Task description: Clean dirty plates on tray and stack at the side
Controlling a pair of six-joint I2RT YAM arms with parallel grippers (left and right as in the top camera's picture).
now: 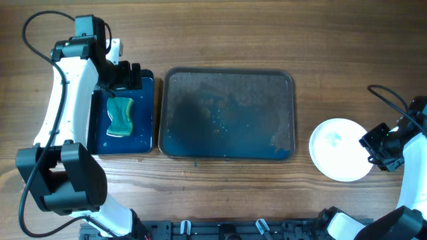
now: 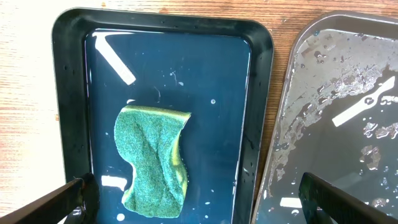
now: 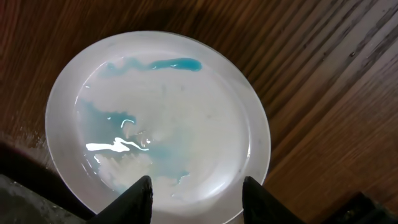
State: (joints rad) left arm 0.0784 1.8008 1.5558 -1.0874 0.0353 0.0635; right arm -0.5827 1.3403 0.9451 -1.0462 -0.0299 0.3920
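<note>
Plate (image 3: 158, 121), blue-smeared, lies beneath the spread right fingers (image 3: 138, 200); left fingers (image 2: 62, 202) hover parted above sponge (image 2: 152, 162).

White plate (image 3: 186, 99), right, streaked turquoise; dark grey large tray (image 1: 200, 107), centre, speckled with droplets; black-rimmed small tray (image 2: 68, 93), left, deep blue floor; mottled green sponge (image 2: 149, 162), yellow-edged; brown wood-grain surface (image 1: 220, 200).

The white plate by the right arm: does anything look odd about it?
Yes. The round white plate on the wooden table carries turquoise smears and a wet sheen, so it looks not fully clean.
</note>
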